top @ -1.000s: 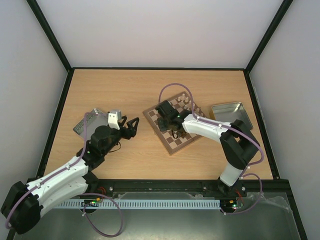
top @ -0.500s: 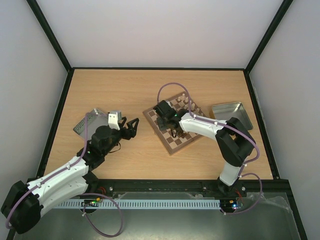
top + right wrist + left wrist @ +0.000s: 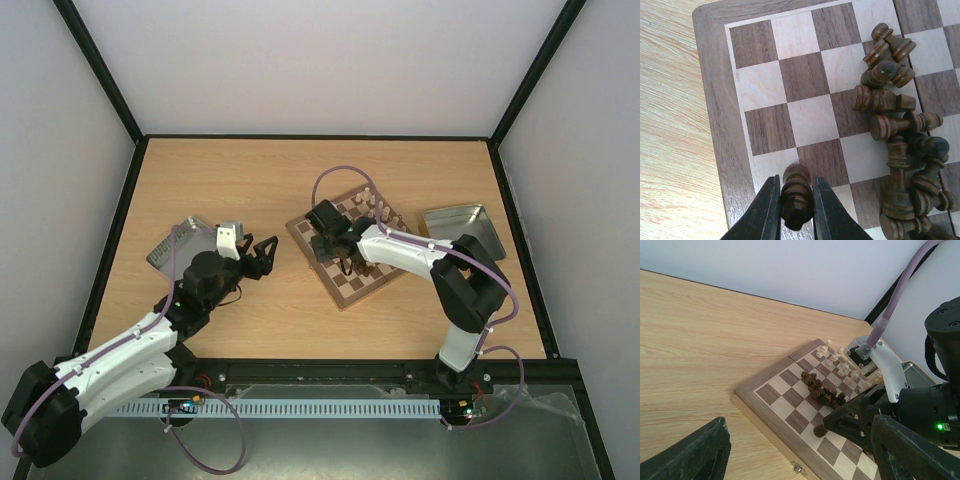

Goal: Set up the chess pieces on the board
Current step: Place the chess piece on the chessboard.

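Dark brown, a single chess piece (image 3: 796, 197) sits pinched between the nearly closed fingers (image 3: 767, 212) of the right gripper (image 3: 795, 182). It is over an edge square beside the brown rim of the board (image 3: 712, 105); whether its foot touches the wood cannot be told. The right arm (image 3: 410, 255) reaches leftward from its base, bent low across the board. Just beside the claw a heap of dark pieces (image 3: 895, 130) lies toppled, and cream-white pieces (image 3: 840, 365) stand along the far edge. The left gripper (image 3: 262, 254) hangs spread wide, holding nothing, over the table (image 3: 250, 180) left of the board. A grey tin (image 3: 165, 250) lies partly hidden by the left arm (image 3: 140, 340); a second tin (image 3: 462, 228) lies right of the board.
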Tool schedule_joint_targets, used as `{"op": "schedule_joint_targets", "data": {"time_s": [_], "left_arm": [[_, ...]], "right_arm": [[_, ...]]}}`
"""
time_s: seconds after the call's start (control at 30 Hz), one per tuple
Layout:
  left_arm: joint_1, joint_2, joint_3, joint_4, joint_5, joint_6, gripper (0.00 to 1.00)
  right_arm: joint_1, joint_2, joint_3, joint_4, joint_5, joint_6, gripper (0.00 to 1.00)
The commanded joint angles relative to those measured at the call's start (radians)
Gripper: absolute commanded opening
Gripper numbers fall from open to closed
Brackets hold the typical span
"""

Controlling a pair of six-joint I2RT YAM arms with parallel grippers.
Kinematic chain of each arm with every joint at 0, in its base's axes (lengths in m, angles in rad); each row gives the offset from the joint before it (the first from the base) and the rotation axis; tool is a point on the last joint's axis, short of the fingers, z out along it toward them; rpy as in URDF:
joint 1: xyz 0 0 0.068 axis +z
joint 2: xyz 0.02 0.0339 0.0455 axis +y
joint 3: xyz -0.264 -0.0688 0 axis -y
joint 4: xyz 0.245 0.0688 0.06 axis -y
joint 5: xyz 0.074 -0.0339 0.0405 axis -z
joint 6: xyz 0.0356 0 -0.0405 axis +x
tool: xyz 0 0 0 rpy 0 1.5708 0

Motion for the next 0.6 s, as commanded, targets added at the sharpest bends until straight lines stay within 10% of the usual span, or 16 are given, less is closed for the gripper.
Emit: {"op": "schedule_joint_targets", "data": {"time_s": [0.0, 0.23, 0.57], "left_arm": [[-0.004, -0.001, 0.001, 0.007, -0.013, -0.004, 0.78], [-0.004, -0.002, 0.022, -0.005, -0.013, 0.006, 0.78], [-0.004, -0.030, 0.028, -0.026, -0.058, 0.001, 0.78]], "right_arm": [[0.009, 0.018, 0.037, -0.044, -0.012, -0.010, 0.14], [0.010, -0.012, 0.081, -0.063, -0.034, 0.046, 0.41], [0.010, -0.007, 0.068, -0.081, 0.055, 0.107, 0.44]]}}
